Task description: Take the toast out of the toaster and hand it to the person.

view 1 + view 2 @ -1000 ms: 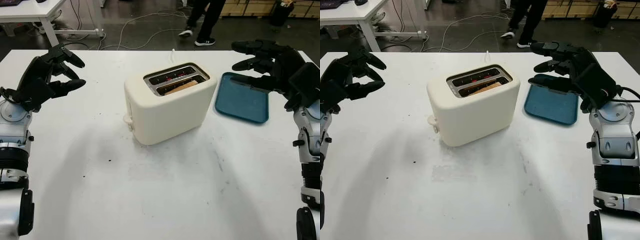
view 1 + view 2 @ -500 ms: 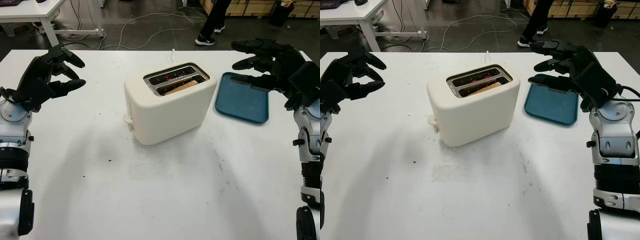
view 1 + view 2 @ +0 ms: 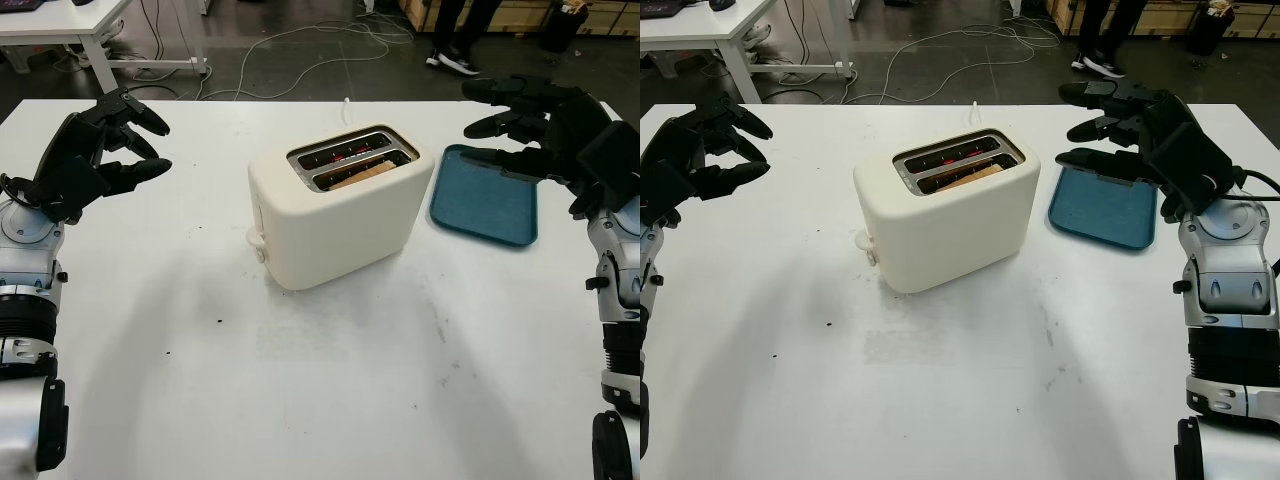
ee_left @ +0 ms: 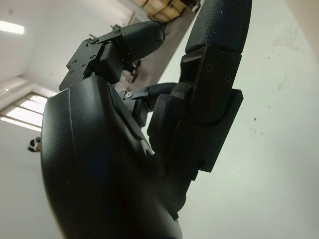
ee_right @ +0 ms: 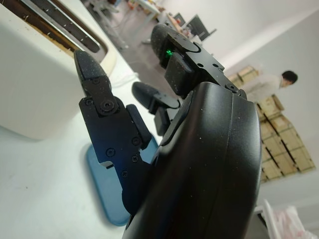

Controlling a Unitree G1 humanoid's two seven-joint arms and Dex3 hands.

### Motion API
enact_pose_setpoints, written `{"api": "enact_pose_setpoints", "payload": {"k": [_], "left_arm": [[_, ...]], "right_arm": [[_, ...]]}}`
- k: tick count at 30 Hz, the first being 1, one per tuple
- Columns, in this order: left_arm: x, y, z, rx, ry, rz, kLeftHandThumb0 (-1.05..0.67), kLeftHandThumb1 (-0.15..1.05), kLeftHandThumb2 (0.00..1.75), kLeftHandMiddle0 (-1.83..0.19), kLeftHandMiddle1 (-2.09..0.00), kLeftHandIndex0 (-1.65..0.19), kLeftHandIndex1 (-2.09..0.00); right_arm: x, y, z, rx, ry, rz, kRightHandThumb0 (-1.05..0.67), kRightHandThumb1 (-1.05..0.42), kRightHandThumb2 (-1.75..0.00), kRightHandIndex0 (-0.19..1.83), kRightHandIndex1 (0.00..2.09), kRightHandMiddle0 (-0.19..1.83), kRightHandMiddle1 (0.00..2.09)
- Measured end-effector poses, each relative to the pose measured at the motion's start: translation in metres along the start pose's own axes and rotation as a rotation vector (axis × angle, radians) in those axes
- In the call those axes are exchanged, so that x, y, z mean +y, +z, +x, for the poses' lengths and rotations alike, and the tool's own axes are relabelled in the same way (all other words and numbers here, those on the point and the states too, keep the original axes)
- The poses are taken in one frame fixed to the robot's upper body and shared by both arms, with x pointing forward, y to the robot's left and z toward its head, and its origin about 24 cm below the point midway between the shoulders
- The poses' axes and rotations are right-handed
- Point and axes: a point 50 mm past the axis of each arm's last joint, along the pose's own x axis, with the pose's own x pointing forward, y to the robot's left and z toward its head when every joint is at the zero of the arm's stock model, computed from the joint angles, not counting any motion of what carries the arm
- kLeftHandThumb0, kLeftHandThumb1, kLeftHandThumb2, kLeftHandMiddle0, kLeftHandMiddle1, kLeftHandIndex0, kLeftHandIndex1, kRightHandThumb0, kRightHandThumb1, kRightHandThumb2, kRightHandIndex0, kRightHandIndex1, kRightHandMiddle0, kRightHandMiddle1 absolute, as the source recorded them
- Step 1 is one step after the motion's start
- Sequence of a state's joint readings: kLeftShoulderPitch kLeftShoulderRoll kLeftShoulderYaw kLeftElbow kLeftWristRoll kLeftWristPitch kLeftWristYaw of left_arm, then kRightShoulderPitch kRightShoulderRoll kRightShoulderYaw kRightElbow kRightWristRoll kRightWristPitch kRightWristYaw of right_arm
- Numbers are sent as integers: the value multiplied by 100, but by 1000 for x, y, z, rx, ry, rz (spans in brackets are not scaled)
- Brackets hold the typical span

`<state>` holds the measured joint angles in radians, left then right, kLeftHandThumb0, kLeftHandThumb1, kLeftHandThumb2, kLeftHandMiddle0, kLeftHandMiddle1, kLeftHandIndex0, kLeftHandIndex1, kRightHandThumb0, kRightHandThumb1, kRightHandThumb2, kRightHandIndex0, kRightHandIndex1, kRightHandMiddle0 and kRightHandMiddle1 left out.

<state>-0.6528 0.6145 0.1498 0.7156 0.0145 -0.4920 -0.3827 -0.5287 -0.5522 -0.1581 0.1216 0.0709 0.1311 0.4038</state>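
A cream two-slot toaster (image 3: 335, 215) stands in the middle of the white table. A brown slice of toast (image 3: 362, 175) sits low in its nearer slot, its top edge just showing. My left hand (image 3: 112, 145) hangs with fingers curled above the table's far left, well away from the toaster. My right hand (image 3: 520, 125) is open and raised over the blue tray (image 3: 487, 205), to the right of the toaster. A person's legs and shoes (image 3: 460, 40) show on the floor beyond the table.
The blue tray lies flat to the right of the toaster. Cables (image 3: 290, 60) run over the dark floor behind the table, and another white table (image 3: 60, 25) stands at the back left. The table's front half is bare white surface (image 3: 320, 390).
The person beyond the table has walked to the right. My hands, the toaster and toast have not moved.
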Motion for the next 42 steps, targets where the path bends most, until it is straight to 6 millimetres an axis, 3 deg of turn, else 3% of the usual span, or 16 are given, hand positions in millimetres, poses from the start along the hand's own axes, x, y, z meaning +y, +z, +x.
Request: {"api": "enact_pose_setpoints", "payload": {"k": [42], "left_arm": [[0, 0, 0, -1, 0, 0, -105, 92, 11, -35, -147, -24, -143]], "right_arm": [[1, 0, 0, 1, 1, 2, -30, -70, 0, 39, 96, 64, 20]]}}
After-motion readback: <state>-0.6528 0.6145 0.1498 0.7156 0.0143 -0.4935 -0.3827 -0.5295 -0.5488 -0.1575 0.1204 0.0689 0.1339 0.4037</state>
